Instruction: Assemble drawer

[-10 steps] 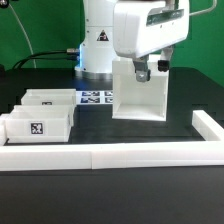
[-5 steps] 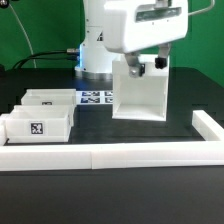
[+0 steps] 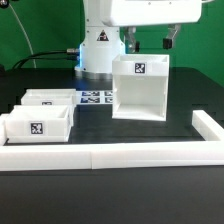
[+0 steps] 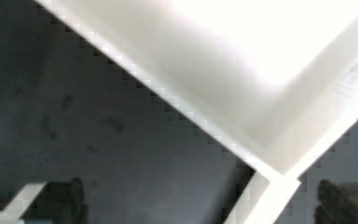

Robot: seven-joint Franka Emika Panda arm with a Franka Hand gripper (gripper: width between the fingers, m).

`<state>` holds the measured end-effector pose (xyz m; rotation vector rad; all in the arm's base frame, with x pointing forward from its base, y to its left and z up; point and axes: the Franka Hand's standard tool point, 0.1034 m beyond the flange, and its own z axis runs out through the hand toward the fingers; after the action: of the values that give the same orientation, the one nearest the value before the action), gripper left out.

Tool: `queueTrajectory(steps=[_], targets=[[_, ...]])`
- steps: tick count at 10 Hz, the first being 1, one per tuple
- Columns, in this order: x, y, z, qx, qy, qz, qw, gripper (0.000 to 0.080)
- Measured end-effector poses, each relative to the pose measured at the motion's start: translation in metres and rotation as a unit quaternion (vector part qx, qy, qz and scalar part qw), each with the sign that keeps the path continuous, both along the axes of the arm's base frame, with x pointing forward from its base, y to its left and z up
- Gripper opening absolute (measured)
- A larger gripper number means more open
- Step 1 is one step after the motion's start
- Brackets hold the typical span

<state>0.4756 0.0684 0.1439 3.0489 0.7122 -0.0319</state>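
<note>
The drawer housing (image 3: 140, 90), a tall white open box with a tag on the front of its top wall, stands upright on the black table. My gripper (image 3: 149, 42) hangs just above its top edge, open and empty, with one finger (image 3: 130, 42) on each side. Two small white trays, the back tray (image 3: 50, 100) and the front tray (image 3: 38, 126), sit at the exterior view's left. In the wrist view the housing's white wall (image 4: 194, 60) fills much of the frame. Its thin edge (image 4: 274, 190) runs down between my dark fingertips (image 4: 48, 200), and the gripper (image 4: 197, 205) is open around it without touching.
A long low white bar (image 3: 110, 155) runs along the front and turns up the exterior view's right side (image 3: 210, 125). The marker board (image 3: 95, 97) lies between the trays and the housing. The robot base (image 3: 97, 50) stands behind.
My gripper has risen from down around the housing's top wall to above it, with the fingers apart. The housing stays upright in place and its tag now shows.
</note>
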Motion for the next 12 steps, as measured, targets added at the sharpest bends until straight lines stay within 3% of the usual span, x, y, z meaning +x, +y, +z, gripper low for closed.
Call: queueTrajectory(steps=[5,7,10,12], targets=[[0.0,-0.001,-0.001,0.0,0.001,0.0,1.0,0.0649],[-0.014,-0.003,0.0,0.0,-0.005,-0.115,0.993,0.0649],[-0.038,0.022,-0.01,-0.015,0.0,-0.247,0.969,0.0649],[-0.046,0.039,-0.02,-0.006,-0.009,-0.296,0.955,0.0649]])
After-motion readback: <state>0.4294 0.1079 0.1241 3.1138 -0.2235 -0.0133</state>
